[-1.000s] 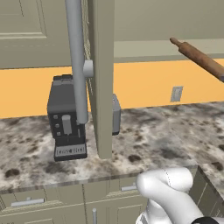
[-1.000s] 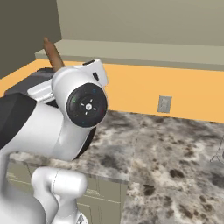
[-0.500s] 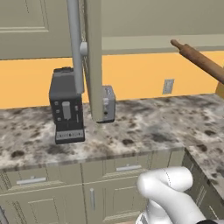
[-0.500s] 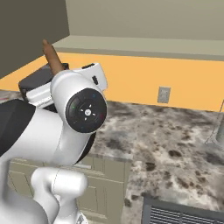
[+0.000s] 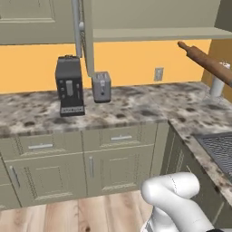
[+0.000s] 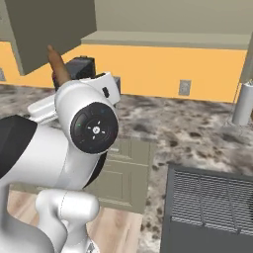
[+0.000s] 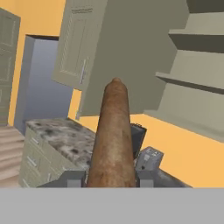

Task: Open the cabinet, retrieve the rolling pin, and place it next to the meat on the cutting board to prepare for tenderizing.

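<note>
gripper [image 7: 111, 179]: clenched on rolling pin [image 7: 113, 135] | pin: between the fingers, pointing straight ahead of the tool | cabinet [image 7: 78, 48]: door open, beyond pin's tip | coffee machine [image 5: 69, 86], toaster [image 5: 101, 87]: on counter [image 5: 136, 106] below

Flat, even rendered light, soft shadows, no glare, slightly coarse detail.

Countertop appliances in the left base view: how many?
2: a black coffee machine at left, and a grey toaster just to its right, both near the back wall. None seems hidden.
</note>
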Available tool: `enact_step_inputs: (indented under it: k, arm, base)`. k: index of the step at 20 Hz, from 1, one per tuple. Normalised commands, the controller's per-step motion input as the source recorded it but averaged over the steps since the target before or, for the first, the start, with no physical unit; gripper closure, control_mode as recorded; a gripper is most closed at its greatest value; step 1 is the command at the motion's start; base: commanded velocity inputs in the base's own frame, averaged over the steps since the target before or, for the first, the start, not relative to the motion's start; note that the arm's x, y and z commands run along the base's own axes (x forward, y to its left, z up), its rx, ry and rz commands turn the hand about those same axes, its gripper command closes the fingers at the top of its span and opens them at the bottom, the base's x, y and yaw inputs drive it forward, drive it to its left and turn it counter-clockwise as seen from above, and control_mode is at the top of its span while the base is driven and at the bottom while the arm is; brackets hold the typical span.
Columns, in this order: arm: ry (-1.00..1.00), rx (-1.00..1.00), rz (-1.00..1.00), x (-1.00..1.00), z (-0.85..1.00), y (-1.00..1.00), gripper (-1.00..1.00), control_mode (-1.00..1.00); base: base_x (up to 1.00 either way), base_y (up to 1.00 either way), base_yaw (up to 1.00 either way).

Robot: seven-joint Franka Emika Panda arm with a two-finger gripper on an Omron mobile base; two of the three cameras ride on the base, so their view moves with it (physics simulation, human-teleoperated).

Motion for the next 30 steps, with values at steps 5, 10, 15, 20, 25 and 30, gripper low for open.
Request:
enact_step_inputs:
  k: [5,10,15,20,25,30]
  arm:
    - [0.0,0.0,0.0,0.0,0.0,0.0,1.0,1.0]
    - [0.0,0.0,0.0,0.0,0.0,0.0,1.0,1.0]
    - [0.0,0.0,0.0,0.0,0.0,0.0,1.0,1.0]
    - [0.0,0.0,0.0,0.0,0.0,0.0,1.0,1.0]
    - [0.0,0.0,0.0,0.0,0.0,0.0,1.0,1.0]
    - [0.0,0.0,0.0,0.0,0.0,0.0,1.0,1.0]
  base:
    - [-0.89,0.26,-0.01]
    - [-0.82,0.27,-0.01]
    - [-0.7,0.45,-0.02]
    - [-0.54,0.62,-0.04]
    - [-0.42,0.81,0.03]
    - [-0.43,0.86,0.17]
